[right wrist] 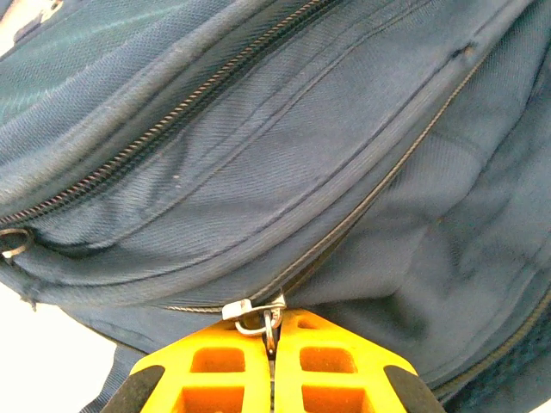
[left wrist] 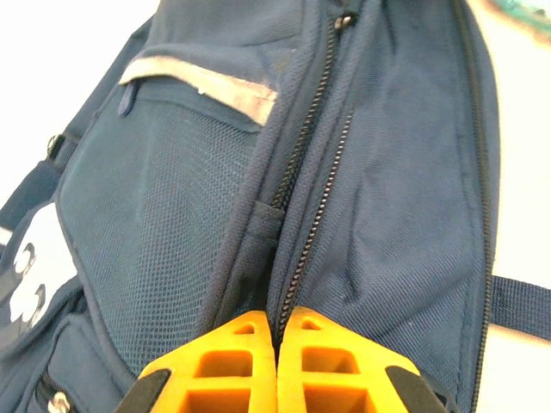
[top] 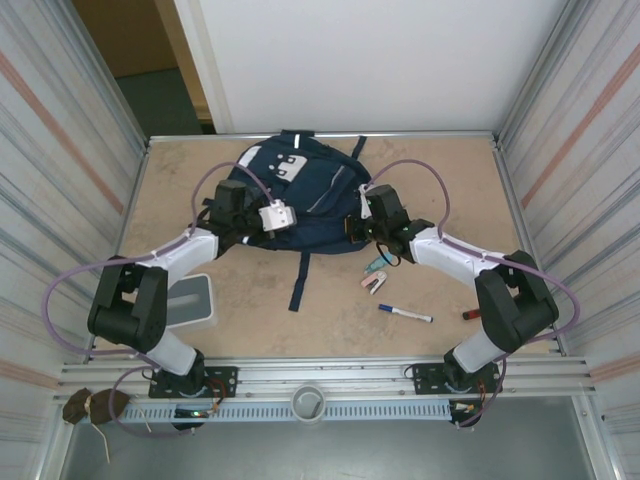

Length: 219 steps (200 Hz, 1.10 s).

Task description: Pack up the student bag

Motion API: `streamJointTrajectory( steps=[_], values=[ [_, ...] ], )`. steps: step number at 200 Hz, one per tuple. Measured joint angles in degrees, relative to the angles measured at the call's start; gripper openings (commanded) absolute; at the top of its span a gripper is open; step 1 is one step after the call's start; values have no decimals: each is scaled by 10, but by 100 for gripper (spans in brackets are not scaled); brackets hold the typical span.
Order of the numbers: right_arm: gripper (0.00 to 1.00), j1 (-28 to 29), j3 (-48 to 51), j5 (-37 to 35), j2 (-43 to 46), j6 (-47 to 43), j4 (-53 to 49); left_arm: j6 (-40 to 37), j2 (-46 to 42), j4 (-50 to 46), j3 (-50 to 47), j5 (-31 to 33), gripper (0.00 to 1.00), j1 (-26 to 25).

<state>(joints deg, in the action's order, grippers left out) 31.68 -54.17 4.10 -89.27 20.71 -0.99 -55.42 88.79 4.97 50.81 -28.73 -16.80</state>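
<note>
The student bag (top: 300, 195) is a navy backpack with white patches near its top, lying flat at the back middle of the table. In the left wrist view my left gripper (left wrist: 276, 331) is shut on the bag's (left wrist: 172, 215) fabric edge, and a line of zipper teeth (left wrist: 314, 215) runs down between its orange fingers. At the bag's right side, my right gripper (right wrist: 274, 340) is shut on a metal zipper pull (right wrist: 258, 311) of the bag (right wrist: 258, 129). The zipper line above the pull looks open.
A white bin (top: 190, 300) stands near the left arm. In front of the bag on the right lie a few small teal and pink items (top: 376, 272), a marker (top: 405, 314) and a red item (top: 470, 315). A dark strap (top: 300, 280) trails toward the front.
</note>
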Motion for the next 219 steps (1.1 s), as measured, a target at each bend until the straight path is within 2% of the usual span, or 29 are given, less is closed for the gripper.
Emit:
streamJointTrajectory(
  steps=[13,45,65,85,115,149,168,192,219],
  values=[
    [0,5,-2,16,-5,-9,11,4,-2,0,-4,-2,2,16],
    [0,9,-2,50,-6,-27,24,25,-28,-2,-24,9,38,30],
    [0,7,-2,52,-6,-34,18,40,-53,-6,-33,34,50,26],
    [0,7,-2,64,-6,-34,19,42,-77,-6,-34,51,57,-13],
    [0,7,-2,79,-6,-34,19,29,-76,-9,-24,78,60,-97],
    [0,21,-1,91,-5,-34,21,10,-17,-6,27,114,57,-146],
    [0,28,3,97,-1,-33,21,-1,13,-3,44,132,40,-151],
    [0,28,11,94,7,-33,23,-13,19,-7,44,127,9,-150],
    [0,25,10,84,9,-33,20,-19,4,-5,29,80,5,-124]
  ],
)
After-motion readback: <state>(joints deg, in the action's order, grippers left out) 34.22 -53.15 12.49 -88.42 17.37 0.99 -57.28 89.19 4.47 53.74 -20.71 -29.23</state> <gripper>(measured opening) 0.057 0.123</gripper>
